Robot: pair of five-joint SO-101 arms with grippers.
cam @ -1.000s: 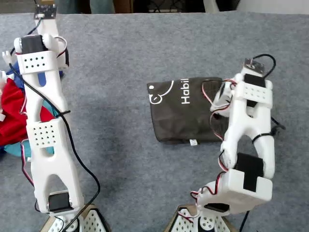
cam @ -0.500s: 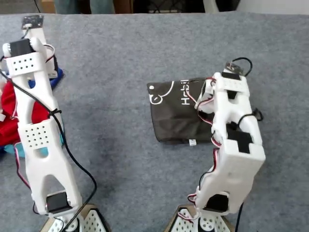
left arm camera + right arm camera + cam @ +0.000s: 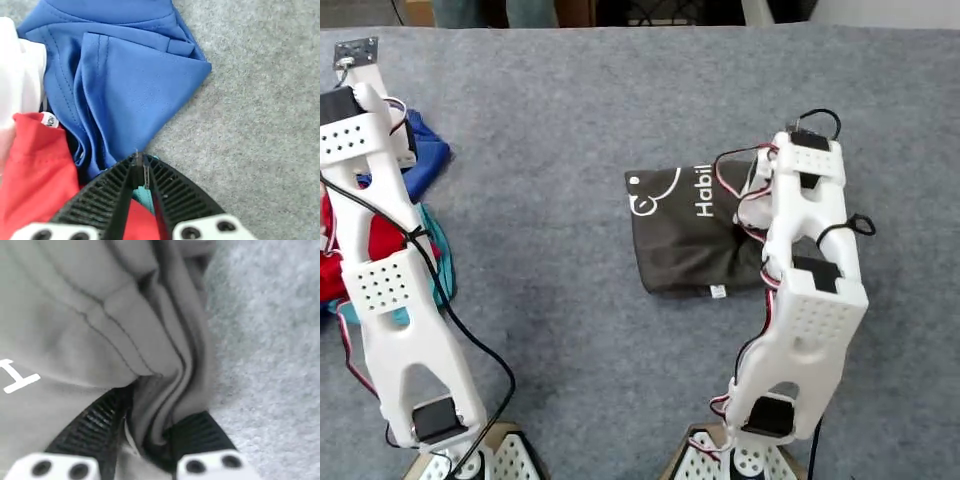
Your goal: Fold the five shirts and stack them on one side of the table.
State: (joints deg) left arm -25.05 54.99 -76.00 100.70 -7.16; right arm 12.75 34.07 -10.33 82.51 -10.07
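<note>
Dark shirt, right edge pinched by the right gripper, should slide low and slowly; left gripper hangs closed, empty, by the blue shirt.

Grey table, seen from above: a broad bare lane runs down its middle and along the far edge. A dark folded shirt and the right arm block the right half. A heap of shirts and the left arm crowd the left edge.
</note>
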